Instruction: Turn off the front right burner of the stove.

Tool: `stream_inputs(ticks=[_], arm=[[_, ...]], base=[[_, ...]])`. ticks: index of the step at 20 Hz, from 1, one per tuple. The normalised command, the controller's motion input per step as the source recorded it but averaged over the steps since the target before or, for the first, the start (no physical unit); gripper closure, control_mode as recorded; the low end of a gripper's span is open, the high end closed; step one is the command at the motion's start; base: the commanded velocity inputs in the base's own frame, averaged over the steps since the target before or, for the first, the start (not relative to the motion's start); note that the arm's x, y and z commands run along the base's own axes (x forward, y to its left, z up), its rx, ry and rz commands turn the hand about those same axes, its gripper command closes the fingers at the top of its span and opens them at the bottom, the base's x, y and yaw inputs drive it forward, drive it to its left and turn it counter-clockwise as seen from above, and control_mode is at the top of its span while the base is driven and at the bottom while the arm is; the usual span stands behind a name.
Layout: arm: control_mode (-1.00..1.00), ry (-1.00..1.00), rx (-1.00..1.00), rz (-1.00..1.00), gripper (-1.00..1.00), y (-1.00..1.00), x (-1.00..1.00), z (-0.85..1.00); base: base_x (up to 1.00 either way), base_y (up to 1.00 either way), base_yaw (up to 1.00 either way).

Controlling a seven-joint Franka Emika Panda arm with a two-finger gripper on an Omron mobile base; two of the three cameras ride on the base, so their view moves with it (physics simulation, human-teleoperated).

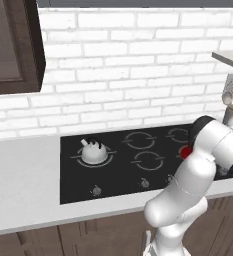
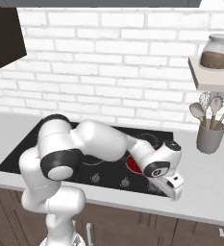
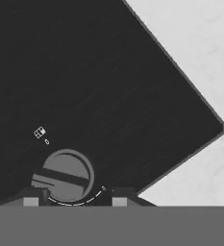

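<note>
1. We see a pale, smooth desk (image 1: 23, 185) running under a white brick wall (image 1: 138, 70), with dark wood fronts below.
2. The stove (image 1: 78, 187), a flat glossy black rectangle, sits sunk in the desk toward its back edge.
3. The white rounded arm (image 2: 99, 141) bends low over the stove's front right corner.
4. A domed white kettle (image 1: 94, 151) rests on the leftmost ring.
5. The front right burner (image 2: 134, 166), a solid red disc, peeks out just behind the wrist.
6. A round grey ridged knob (image 3: 65, 175) lies between the jaws (image 3: 75, 201), which stand spread on either side of it.
</note>
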Motion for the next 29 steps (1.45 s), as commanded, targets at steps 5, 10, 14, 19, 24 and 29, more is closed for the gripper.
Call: stream_inputs(ticks=[5, 10, 14, 19, 24, 29], arm=[[-1.0, 0.0, 0.04, -0.74, 1.0, -0.22, 0.01, -0.07], [-1.0, 0.0, 0.03, -0.81, 1.0, -0.24, 0.0, -0.18], [-1.0, 0.0, 0.01, -0.87, 1.0, -0.18, 0.0, -0.3], [-1.0, 0.0, 0.0, -0.9, 1.0, -0.07, 0.0, -0.36], [-1.0, 0.0, -0.01, -0.56, 1.0, 0.0, 0.0, -0.16], [-1.0, 0.0, 0.0, 0.0, 1.0, 0.0, 0.0, 0.0]], base=[[0.0, 0.0, 0.0], [0.0, 0.0, 0.0], [0.0, 0.0, 0.0], [0.0, 0.0, 0.0], [0.0, 0.0, 0.0], [0.0, 0.0, 0.0]])
